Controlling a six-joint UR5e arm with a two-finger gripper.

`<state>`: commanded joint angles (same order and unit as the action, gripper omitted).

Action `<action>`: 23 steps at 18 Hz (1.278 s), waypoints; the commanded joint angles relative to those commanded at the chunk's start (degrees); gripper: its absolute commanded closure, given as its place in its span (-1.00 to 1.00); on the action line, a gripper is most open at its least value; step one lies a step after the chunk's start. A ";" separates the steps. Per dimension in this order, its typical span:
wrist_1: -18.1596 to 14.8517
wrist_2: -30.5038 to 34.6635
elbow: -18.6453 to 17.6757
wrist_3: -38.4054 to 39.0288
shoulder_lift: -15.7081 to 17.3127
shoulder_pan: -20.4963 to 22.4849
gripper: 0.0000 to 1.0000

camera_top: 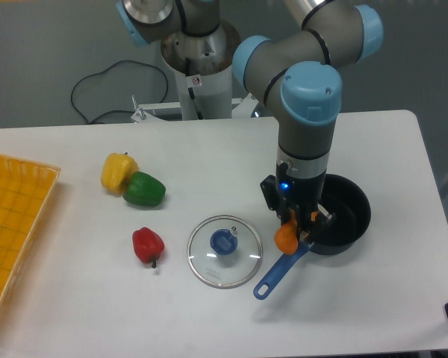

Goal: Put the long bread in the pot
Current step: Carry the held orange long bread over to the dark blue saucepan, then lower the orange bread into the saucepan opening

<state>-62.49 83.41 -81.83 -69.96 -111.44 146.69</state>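
The long bread [287, 237] shows as a round orange-tan end hanging below my gripper [293, 226], which is shut on it. I hold it upright over the near left rim of the pot [347, 216], a small dark saucepan at the right of the table. The pot's blue handle [278, 271] runs down and left toward the front edge. Most of the bread is hidden by the fingers and wrist. The arm comes down from above and covers the pot's left side.
A round glass lid with a blue knob [225, 250] lies just left of the handle. A red pepper [148, 245], a green pepper [144, 190] and a yellow pepper [118, 171] sit to the left. A yellow basket [15, 231] stands at the left edge.
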 joint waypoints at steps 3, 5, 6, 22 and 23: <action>0.00 -0.09 0.00 0.09 -0.26 0.00 0.26; 0.44 -0.09 0.00 0.09 -0.44 0.00 0.26; 0.70 -0.09 0.09 0.09 -0.61 0.00 0.26; 3.51 -4.22 0.44 -0.53 -2.11 2.55 0.26; 3.95 -4.22 0.44 -0.44 -2.37 2.55 0.26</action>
<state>-58.54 79.19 -81.39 -70.40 -113.82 149.24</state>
